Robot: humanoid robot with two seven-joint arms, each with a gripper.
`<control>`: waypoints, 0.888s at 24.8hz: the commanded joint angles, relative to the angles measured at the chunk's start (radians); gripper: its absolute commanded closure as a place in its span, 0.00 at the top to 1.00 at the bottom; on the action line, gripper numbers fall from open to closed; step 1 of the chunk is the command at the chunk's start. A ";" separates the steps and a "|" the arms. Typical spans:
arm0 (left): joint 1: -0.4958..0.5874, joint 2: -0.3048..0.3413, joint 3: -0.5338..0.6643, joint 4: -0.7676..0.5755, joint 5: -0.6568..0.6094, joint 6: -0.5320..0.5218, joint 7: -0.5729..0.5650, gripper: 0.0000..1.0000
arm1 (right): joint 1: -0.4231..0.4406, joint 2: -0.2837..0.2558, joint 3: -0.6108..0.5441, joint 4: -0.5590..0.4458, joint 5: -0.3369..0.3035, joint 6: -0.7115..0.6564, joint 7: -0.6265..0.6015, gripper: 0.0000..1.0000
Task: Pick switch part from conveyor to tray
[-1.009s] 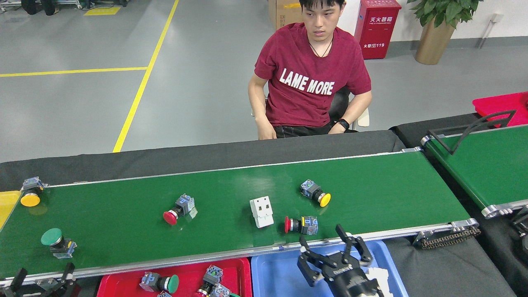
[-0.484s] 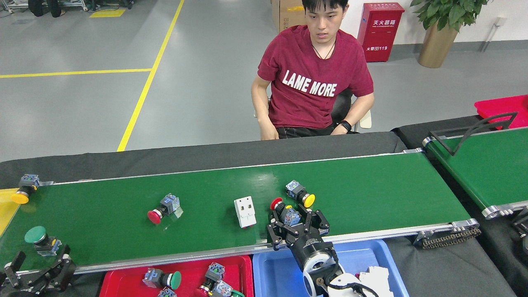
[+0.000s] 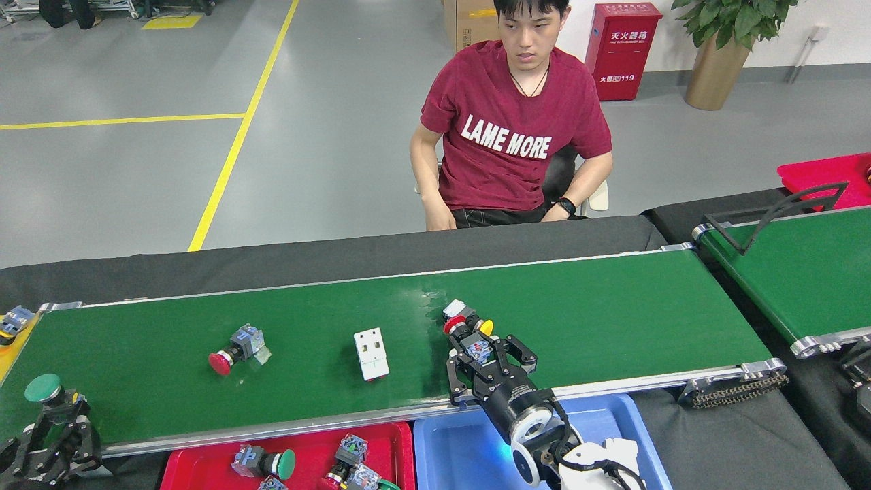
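both arms moved: right jaws now hug the red switch on the conveyor, left jaws hug the green switch, ready to lift.

"LAME MORE" in white capitals across the chest of the person's maroon T-shirt; red fire-extinguisher box against the far wall carries white Chinese characters on top and a lower white line ending in "119"; the cardboard box behind the person shows a yellow patch, print too small to read; small print on the right gripper's black body, illegible; nothing readable on the belts, trays or switch parts.
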 commanded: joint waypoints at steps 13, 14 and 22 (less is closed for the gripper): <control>0.474 -0.158 -0.002 -0.556 0.214 -0.369 0.010 1.00 | 0.135 -0.089 0.148 -0.271 0.007 -0.309 0.026 1.00; 0.487 -0.175 -0.005 -0.559 0.213 -0.369 0.010 1.00 | 0.135 -0.092 0.145 -0.272 0.007 -0.309 0.023 1.00; 0.476 -0.209 0.008 -0.570 0.210 -0.369 0.010 1.00 | 0.175 -0.105 -0.263 -0.288 0.006 -0.220 0.011 0.98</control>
